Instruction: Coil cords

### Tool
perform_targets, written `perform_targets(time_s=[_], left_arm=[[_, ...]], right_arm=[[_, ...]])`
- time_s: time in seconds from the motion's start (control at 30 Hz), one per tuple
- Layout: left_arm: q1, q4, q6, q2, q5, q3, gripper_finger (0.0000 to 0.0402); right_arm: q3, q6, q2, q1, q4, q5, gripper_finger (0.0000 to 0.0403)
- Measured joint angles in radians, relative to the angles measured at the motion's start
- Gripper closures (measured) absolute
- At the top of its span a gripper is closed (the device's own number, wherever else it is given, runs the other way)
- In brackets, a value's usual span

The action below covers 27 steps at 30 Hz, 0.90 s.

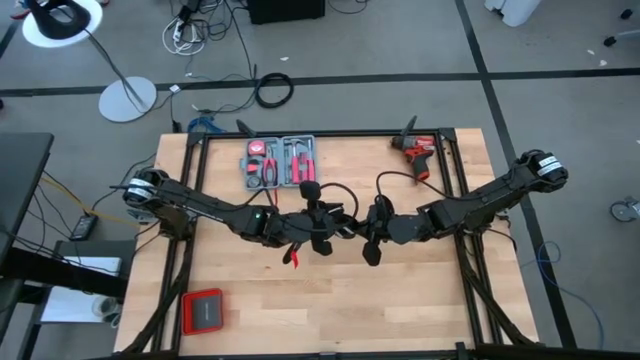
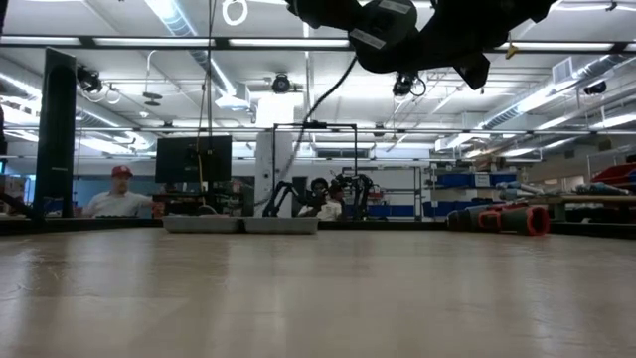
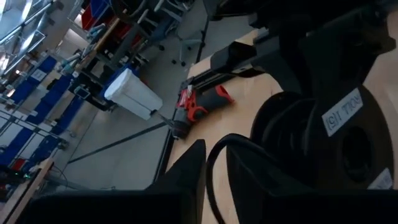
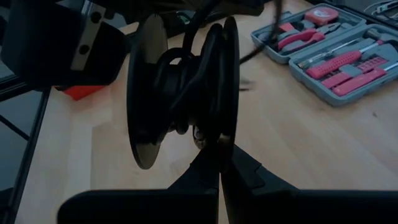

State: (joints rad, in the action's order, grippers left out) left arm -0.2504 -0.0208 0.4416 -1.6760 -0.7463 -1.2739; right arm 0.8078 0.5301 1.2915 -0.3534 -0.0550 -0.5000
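Neither tool holds a spool (image 4: pixel 183 93) wound with black cord (image 4: pixel 186 87)

Robotics laboratory or workshop in a large open industrial hall. A light wooden worktable (image 1: pixel 400 300) framed by black metal rails stands on a grey concrete floor (image 1: pixel 560 40) marked with dark lines; a white ring lamp on a round-based stand (image 1: pixel 62 20) and loose coiled black cables (image 1: pixel 273 90) lie beyond it; an open grey plastic tool case (image 1: pixel 281 162) and a red-and-black cordless drill (image 1: pixel 417 150) rest on the table; long ceiling strip lights (image 2: pixel 189 25), blue storage bins on shelving (image 2: pixel 467 181), a dark monitor (image 2: pixel 194 157) and seated people (image 2: pixel 119 199) fill the background.
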Motion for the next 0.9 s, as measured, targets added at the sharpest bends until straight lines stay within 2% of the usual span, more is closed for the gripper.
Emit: perform_targets(time_s=[0.37,0.57,0.9], left_arm=[[0.000,-0.029,0.055,0.000,0.019,0.000,0.0329],[0.000,-0.051,0.053,0.000,0.086,0.000,0.0329],[0.000,-0.051,0.053,0.000,0.093,0.000,0.0329]], right_arm=[[0.000,0.000,0.000,0.000,-0.004,0.024,0.0403],[0.000,-0.001,0.000,0.003,-0.010,0.026,0.0403],[0.000,-0.018,0.000,0.040,-0.001,0.026,0.0403]])
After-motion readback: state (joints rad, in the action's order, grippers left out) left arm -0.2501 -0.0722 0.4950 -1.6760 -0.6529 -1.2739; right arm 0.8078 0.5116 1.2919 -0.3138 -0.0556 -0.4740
